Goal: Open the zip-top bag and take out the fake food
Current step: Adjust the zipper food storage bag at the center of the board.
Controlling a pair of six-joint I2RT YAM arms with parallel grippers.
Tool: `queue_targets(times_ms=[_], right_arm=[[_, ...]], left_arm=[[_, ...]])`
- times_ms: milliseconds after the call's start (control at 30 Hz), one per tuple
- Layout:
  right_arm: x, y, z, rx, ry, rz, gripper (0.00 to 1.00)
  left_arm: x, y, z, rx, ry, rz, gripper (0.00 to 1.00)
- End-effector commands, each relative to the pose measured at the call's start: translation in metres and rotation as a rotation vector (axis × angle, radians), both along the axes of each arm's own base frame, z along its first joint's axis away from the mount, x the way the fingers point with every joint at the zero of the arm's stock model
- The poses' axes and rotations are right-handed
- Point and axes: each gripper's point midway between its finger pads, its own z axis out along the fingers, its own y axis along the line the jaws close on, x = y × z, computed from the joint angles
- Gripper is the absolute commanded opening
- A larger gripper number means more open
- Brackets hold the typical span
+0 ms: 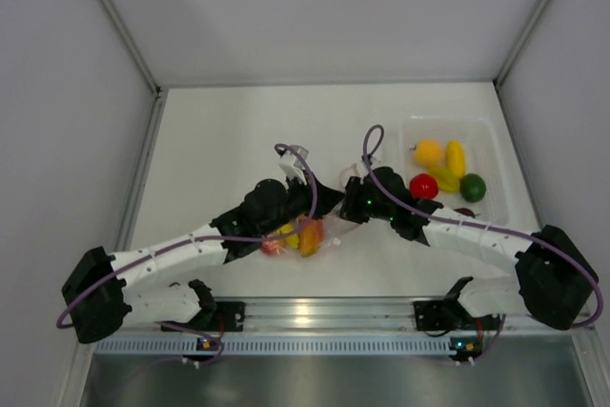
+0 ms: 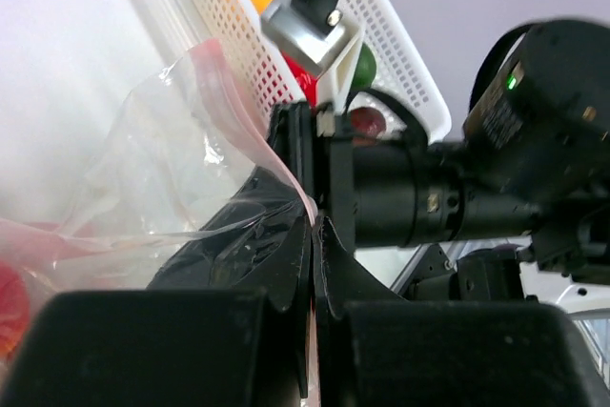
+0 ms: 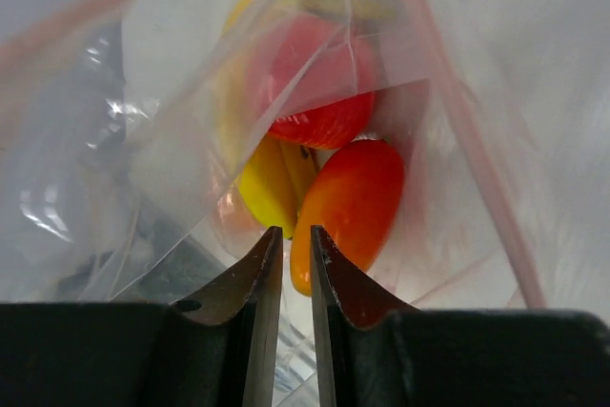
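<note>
- Clear, crinkled plastic of the zip-top bag lay on the table near the middle, just ahead of my two bases, and both my arms reached in to it.
- My left gripper was clenched on the bag. Its fingers stood pressed together, and the red-pink zip strip ran down into the seam between them.
- My right gripper faced the left one at close range, pointing into the bag.
- Its fingers were nearly together, with only a thin slit between them. Film lay around the tips, but I could not tell whether they pinched it.
- Fake food sat inside the bag, seen through the film: a red piece farthest in, a yellow piece beside it, and an orange-red piece nearest my right fingertips.
- On the right side of the table stood the tray, apart from the bag.
- It held an orange, a yellow banana, a red tomato and a green lime.
- A dark piece showed at the tray's near edge, just beside my right arm.
</note>
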Motion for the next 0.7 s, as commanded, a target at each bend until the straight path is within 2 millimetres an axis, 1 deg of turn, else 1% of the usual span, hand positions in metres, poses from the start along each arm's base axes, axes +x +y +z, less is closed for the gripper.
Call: queue_targets(times_ms=[0,33,67,133,167,233,267,300,367,400,433,467,533,567,633,667], right_arm=[[0.008,0.026,0.017,0.088,-0.050,-0.071,0.18],[0.008,0.028,0.015,0.087,-0.045,-0.078,0.18],[0.009,0.028,0.015,0.091,-0.048,-0.093,0.18],[0.008,0.032,0.020,0.121,-0.041,-0.100,0.18],[0.013,0.030,0.022,0.112,-0.049,-0.125,0.18],[0.016,0.031,0.025,0.099,-0.059,-0.129,0.18],[0.018,0.032,0.027,0.097,-0.059,-0.132,0.17],[0.020,0.031,0.029,0.108,-0.059,-0.141,0.17],[0.023,0.029,0.029,0.124,-0.051,-0.158,0.17],[0.027,0.027,0.032,0.154,-0.044,-0.184,0.16],[0.029,0.026,0.034,0.170,-0.044,-0.199,0.15],[0.030,0.024,0.033,0.180,-0.043,-0.216,0.15],[0.032,0.024,0.037,0.208,-0.036,-0.238,0.14],[0.034,0.023,0.038,0.209,-0.036,-0.249,0.14],[0.041,0.018,0.039,0.218,-0.037,-0.296,0.14],[0.042,0.017,0.038,0.217,-0.035,-0.307,0.14]], left_arm=[[0.004,0.000,0.036,-0.106,-0.074,0.023,0.00],[0.002,-0.002,0.036,-0.103,-0.078,0.009,0.00],[0.000,-0.006,0.032,-0.093,-0.073,-0.017,0.00],[-0.002,-0.009,0.027,-0.085,-0.061,-0.034,0.00],[-0.003,-0.011,0.026,-0.084,-0.062,-0.039,0.00],[-0.007,-0.011,0.018,-0.074,-0.058,-0.051,0.00],[-0.007,-0.011,0.019,-0.080,-0.060,-0.048,0.00],[-0.009,-0.009,0.016,-0.077,-0.059,-0.048,0.00],[-0.012,-0.005,0.017,-0.090,-0.060,-0.040,0.00],[-0.010,-0.003,0.017,-0.092,-0.060,-0.026,0.00],[-0.011,0.000,0.013,-0.089,-0.053,-0.018,0.00],[-0.011,0.002,0.017,-0.101,-0.055,-0.008,0.00],[-0.011,0.007,0.013,-0.098,-0.052,0.012,0.00],[-0.010,0.009,0.015,-0.105,-0.054,0.022,0.00],[-0.010,0.013,0.012,-0.104,-0.051,0.041,0.00],[-0.010,0.016,0.014,-0.116,-0.048,0.049,0.00]])
